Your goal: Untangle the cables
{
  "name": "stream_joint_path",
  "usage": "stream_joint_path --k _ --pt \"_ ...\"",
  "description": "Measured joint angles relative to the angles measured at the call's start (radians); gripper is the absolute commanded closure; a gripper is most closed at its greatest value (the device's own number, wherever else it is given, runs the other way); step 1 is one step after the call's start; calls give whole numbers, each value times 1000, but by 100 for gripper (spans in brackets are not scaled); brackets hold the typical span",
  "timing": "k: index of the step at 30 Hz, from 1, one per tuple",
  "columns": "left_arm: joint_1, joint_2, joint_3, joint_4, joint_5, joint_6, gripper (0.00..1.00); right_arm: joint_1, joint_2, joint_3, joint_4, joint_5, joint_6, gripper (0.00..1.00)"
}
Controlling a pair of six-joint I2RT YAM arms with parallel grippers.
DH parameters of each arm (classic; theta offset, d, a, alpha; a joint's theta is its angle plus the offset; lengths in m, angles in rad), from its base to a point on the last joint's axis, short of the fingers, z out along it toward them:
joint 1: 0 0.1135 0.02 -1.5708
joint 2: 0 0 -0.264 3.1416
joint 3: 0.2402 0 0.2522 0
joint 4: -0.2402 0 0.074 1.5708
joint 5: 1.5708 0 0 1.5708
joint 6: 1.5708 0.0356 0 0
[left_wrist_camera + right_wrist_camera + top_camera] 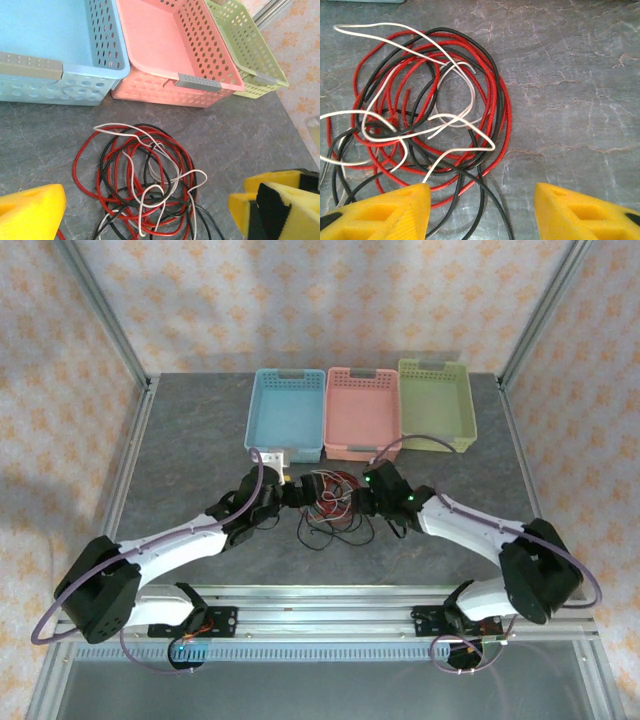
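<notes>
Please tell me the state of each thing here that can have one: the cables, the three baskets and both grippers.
cables: tangled in one pile, lying on the table, not gripped.
blue basket: empty.
pink basket: empty.
green basket: empty.
left gripper: open, jaws wide, at the pile.
right gripper: open, holding nothing, at the pile.

Your right pincer (481, 195) stands parted over the grey table (570, 100) — the tangled red, black and white cables (501, 107) lie just ahead, perhaps touching one finger.
</notes>
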Motion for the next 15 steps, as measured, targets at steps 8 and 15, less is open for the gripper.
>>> stream_joint_path --k 8,15 --pt "-82 8 -1 -22 -61 24 1 -86 129 76 10 -113 -100 53" --pt "-179 108 -1 -23 -148 12 1 -103 188 115 19 -144 -154 57"
